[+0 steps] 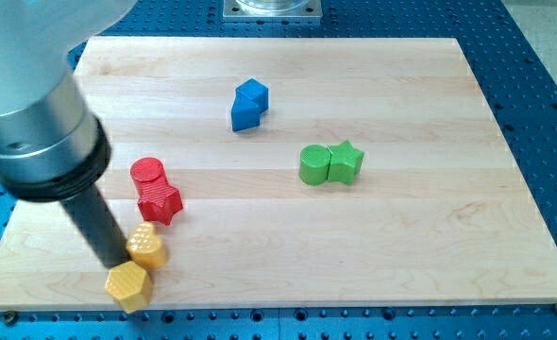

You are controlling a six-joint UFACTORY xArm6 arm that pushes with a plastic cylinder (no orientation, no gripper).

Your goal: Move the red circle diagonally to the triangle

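Observation:
The red circle (147, 171) lies at the board's left, touching the red star (160, 201) just below it. Two blue blocks touch each other at the upper middle: the upper blue block (254, 93) and the lower blue block (244, 113); I cannot tell which of them is the triangle. My tip (116, 262) is at the lower left, below and left of the red circle. It sits against the left side of the yellow heart (146, 246) and just above the yellow hexagon (127, 285).
A green rounded block (313, 164) and a green star (346, 161) touch each other right of centre. The thick arm body (38, 123) covers part of the board's left edge. The wooden board (430, 236) ends close below the yellow hexagon.

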